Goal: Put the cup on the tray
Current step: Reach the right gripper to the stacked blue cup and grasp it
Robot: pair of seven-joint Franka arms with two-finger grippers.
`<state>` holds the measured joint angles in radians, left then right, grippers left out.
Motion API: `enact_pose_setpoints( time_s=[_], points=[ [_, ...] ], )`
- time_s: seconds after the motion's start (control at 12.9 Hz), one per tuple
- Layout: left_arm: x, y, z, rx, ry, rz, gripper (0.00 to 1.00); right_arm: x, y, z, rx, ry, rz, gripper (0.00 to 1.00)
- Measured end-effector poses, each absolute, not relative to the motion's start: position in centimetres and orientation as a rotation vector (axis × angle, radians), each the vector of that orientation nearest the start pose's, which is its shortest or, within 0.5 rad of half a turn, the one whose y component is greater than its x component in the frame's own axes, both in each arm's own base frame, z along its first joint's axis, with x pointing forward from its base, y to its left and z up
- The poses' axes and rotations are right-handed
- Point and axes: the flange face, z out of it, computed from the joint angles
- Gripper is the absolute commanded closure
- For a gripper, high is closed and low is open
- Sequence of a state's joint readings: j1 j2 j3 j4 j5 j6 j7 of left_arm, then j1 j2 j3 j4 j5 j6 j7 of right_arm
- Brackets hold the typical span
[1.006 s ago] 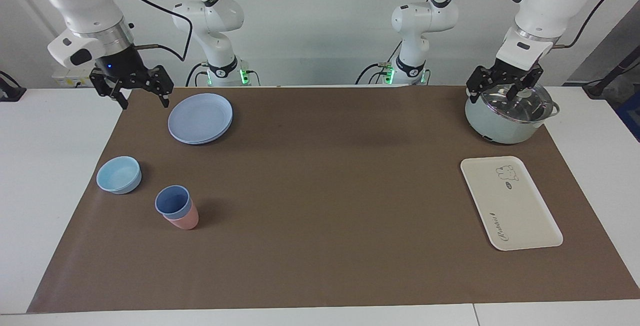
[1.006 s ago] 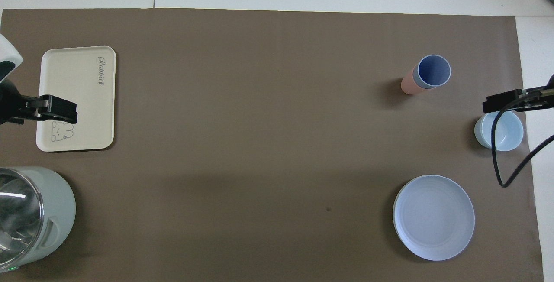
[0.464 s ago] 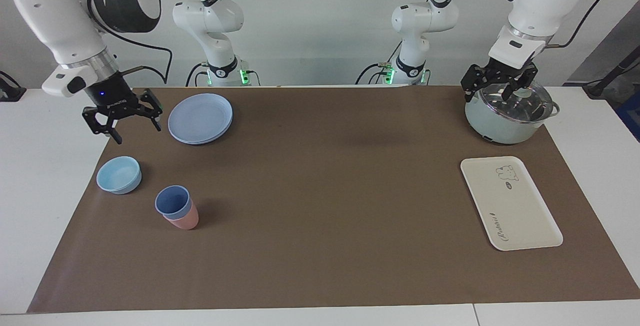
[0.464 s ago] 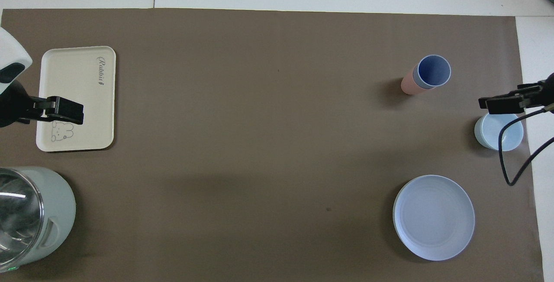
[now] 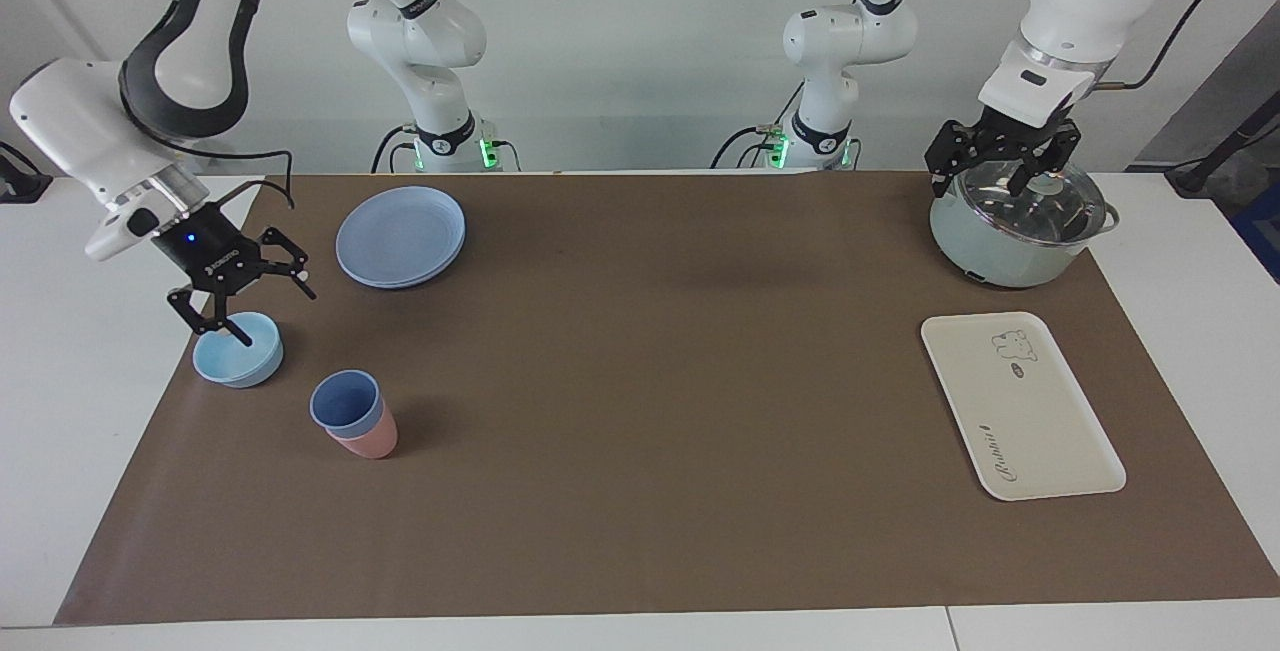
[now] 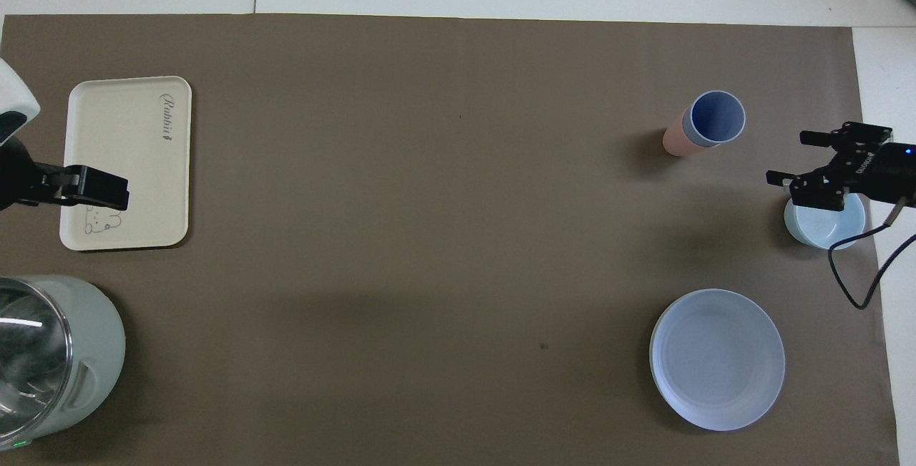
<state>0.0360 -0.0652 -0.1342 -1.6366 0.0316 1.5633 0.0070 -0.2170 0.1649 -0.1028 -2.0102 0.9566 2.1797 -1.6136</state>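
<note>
Cup [image 5: 346, 401] nested in pink tumbler [image 5: 370, 442], beside bowl [image 5: 238, 351]; right gripper [image 5: 252, 307] over bowl, left gripper [image 5: 998, 163] high near tray, jaws spread.

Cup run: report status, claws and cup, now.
Right claw open over the light-blue bowl; left claw open high near the tray. Cup nested in pink tumbler, untouched. Tray bare.

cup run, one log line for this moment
right gripper: open, over bowl | left gripper: open, high near tray | cup: nested in pink cup | tray: bare
</note>
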Motion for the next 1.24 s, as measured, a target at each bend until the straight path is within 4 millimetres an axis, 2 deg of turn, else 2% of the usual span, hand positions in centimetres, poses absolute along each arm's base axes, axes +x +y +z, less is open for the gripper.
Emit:
enact_pose_setpoints(
  time_s=[0.23, 0.46, 1.24],
  points=[
    [53.1, -5.1, 62.8, -3.097, 0.163, 0.011, 0.00, 58.5, -15.2, 33.5, -2.291, -0.930, -1.027, 0.00],
    [53.0, -5.2, 62.8, -3.097, 0.164, 0.013, 0.00, 58.8, -15.4, 29.3, -2.226, -0.939, -1.170, 0.00],
    [53.0, -4.9, 62.7, -3.097, 0.156, 0.014, 0.00, 60.1, -11.7, 25.7, -2.127, -0.787, -1.336, 0.00]
  ],
)
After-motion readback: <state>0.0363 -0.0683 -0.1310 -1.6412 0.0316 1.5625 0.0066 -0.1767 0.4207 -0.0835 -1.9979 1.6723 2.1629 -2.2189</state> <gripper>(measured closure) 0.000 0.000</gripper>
